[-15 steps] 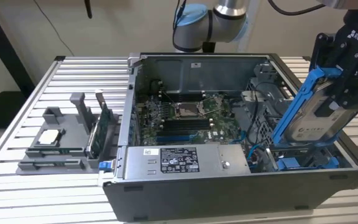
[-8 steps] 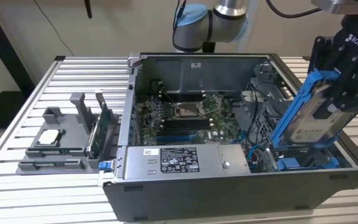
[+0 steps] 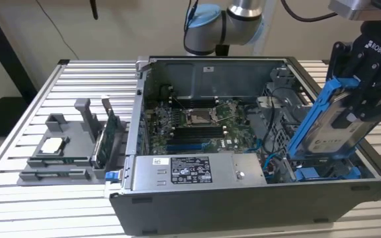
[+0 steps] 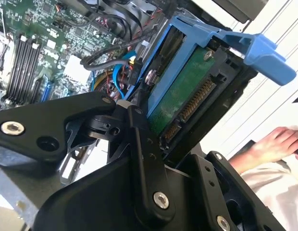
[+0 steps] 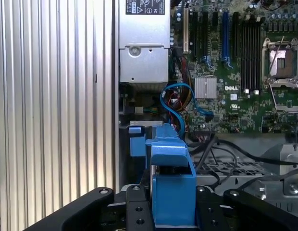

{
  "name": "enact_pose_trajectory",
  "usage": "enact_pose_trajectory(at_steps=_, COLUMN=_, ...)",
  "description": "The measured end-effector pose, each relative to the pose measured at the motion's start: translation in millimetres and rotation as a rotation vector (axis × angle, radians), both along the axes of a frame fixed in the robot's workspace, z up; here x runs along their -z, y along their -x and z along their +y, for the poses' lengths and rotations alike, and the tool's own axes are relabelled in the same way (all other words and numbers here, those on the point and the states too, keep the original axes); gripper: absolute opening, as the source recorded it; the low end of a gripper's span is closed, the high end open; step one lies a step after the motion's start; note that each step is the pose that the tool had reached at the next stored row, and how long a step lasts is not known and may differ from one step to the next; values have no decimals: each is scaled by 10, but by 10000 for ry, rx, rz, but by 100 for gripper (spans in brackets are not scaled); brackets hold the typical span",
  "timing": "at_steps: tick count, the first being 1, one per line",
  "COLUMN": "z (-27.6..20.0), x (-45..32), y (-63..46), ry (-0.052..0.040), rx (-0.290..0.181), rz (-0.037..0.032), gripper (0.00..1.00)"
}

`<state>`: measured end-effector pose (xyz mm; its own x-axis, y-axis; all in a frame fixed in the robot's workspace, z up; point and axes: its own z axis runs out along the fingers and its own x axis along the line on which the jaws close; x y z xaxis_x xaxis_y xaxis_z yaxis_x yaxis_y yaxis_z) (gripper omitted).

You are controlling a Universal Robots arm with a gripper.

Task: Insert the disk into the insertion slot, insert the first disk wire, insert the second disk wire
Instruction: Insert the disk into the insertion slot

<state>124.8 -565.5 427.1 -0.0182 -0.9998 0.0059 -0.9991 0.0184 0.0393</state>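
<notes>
At the frame's right in the exterior view, the end effector (image 3: 357,101) clamps the tilted disk (image 3: 328,130), its lower end just above the slot (image 3: 323,169), so by my judgement 0 of 3 steps are done: disk unseated, both wires (image 5: 176,86) left.

The arm (image 3: 225,22) shows one grey-and-blue joint at the top centre of the exterior view, and its wrist is at the top right. The gripper (image 3: 352,106) hangs from the wrist, pointing down at a slight tilt. Its black jaws are closed against opposite sides of the disk (image 3: 329,129), gripping it on edge. In both wrist views, the jaw linkages flank the disk's blue frame.
</notes>
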Motion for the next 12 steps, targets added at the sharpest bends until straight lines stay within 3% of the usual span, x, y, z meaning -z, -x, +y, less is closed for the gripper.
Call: enact_pose_trajectory(at_steps=12, z=0, x=107, y=-23, ry=0, rx=-2, rz=0, gripper=33)
